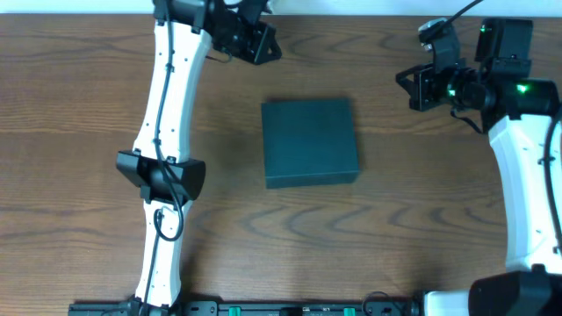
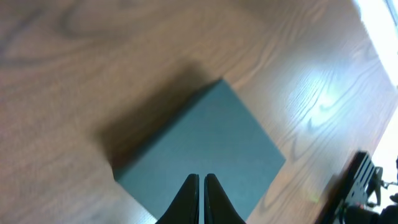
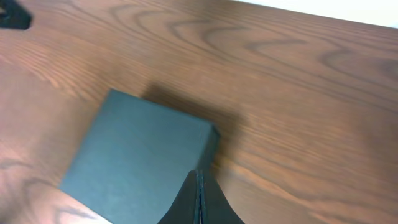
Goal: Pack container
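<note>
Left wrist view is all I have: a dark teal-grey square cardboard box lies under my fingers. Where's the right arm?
Observer: Overhead, the right gripper sits to the right of the teal-grey cardboard box, nearer the table's far edge and not touching it.
Operator: Open or shut?
Observer: Shut. The right wrist camera shows its fingers pressed together with nothing between them.
Operator: How close is my own gripper to the box?
Observer: Overhead, the left gripper is past the box's far left corner, clearly apart from it.
</note>
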Tool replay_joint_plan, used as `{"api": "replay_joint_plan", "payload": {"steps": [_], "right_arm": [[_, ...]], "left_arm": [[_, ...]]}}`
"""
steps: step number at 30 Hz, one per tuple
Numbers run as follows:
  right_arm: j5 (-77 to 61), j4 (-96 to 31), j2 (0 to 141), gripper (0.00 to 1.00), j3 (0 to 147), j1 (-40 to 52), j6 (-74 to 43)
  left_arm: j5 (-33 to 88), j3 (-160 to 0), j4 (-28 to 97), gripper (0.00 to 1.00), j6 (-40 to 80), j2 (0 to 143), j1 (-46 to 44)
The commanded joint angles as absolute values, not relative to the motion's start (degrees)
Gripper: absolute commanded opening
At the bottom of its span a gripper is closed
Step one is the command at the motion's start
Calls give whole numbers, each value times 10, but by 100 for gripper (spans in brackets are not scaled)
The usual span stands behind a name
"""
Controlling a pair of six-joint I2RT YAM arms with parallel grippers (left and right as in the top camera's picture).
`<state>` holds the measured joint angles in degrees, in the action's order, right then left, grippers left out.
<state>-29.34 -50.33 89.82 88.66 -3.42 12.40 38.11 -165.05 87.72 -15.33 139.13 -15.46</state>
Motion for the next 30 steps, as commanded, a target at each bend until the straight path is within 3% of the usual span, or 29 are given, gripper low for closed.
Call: {"api": "replay_joint_plan", "payload": {"steps": [1, 6, 12, 13, 16, 17, 18, 22, 25, 28, 30], "right_arm": [[-235, -513, 884, 1, 889, -33, 138], [-223, -503, 884, 2, 889, -34, 138], [-242, -504, 873, 21, 889, -33, 138], [-246, -505, 869, 28, 889, -33, 138], [-247, -508, 853, 74, 889, -33, 138], [-246, -508, 848, 94, 889, -34, 138], [-246, -507, 844, 99, 889, -34, 138], [-246, -506, 835, 99, 889, -34, 138], [-238, -508, 835, 99, 889, -34, 138], [-238, -510, 835, 99, 889, -34, 138], [-238, -516, 835, 99, 889, -34, 138]], "left_arm": [[319, -1656, 898, 6, -163, 1388, -177], [288, -1656, 924, 6, -162, 1388, -205], [271, -1656, 968, 6, -149, 1355, -208], [263, -1656, 968, 6, -151, 1341, -206], [207, -1656, 968, 6, -150, 1294, -205], [197, -1656, 968, 6, -149, 1281, -205], [192, -1656, 968, 6, -146, 1268, -204], [190, -1656, 968, 11, -115, 1208, -199], [181, -1656, 968, 31, -104, 1159, -199], [153, -1649, 968, 15, -84, 1104, -199], [141, -1622, 968, 16, -81, 1060, -199]]}}
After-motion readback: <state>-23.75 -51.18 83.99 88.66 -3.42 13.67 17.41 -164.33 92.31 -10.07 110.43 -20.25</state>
